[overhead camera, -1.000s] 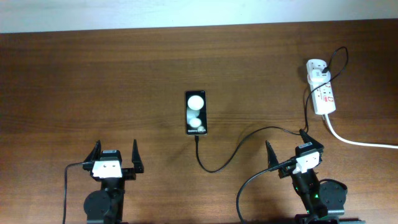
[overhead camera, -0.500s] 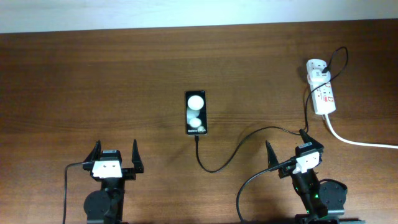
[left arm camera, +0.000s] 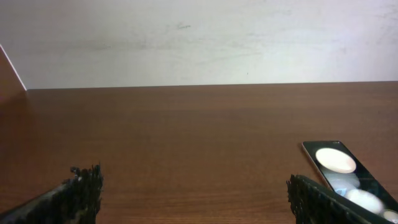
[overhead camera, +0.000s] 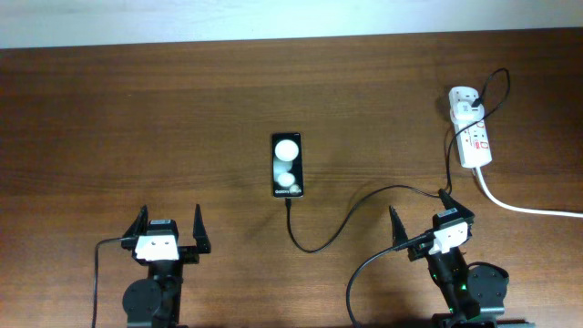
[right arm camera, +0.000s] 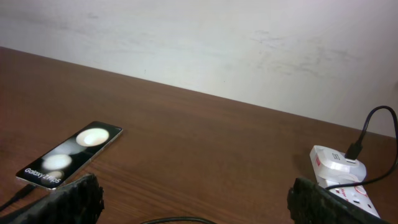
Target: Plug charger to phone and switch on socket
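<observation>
The table (overhead camera: 137, 109) carries everything, and both tools wait at its near edge: the left gripper (overhead camera: 170, 217) and the right gripper (overhead camera: 419, 204) stand spread wide with nothing between their fingers.

The socket (overhead camera: 471, 137) lies ahead of the right gripper and a little to its right, so that arm is the natural one for the switch. Press straight down on the rocker so the strip does not slide.

The phone (overhead camera: 286, 166) lies ahead and to the right of the left gripper, and ahead and well to the left of the right one. It is light and glossy, so I would steady it with one gripper while the other works the plug.

The charger (overhead camera: 342, 223) loops from the phone's near end and passes just beside the right gripper's fingers. Grasp it close to the tip, square to the port, and push along the phone's long axis.

Whether the tip (overhead camera: 288, 204) is seated in the phone or only touches its near edge cannot be told; it is too small from overhead and cut off at the right wrist view's corner. The left wrist view shows only part of the phone. The switch positions are unreadable.
</observation>
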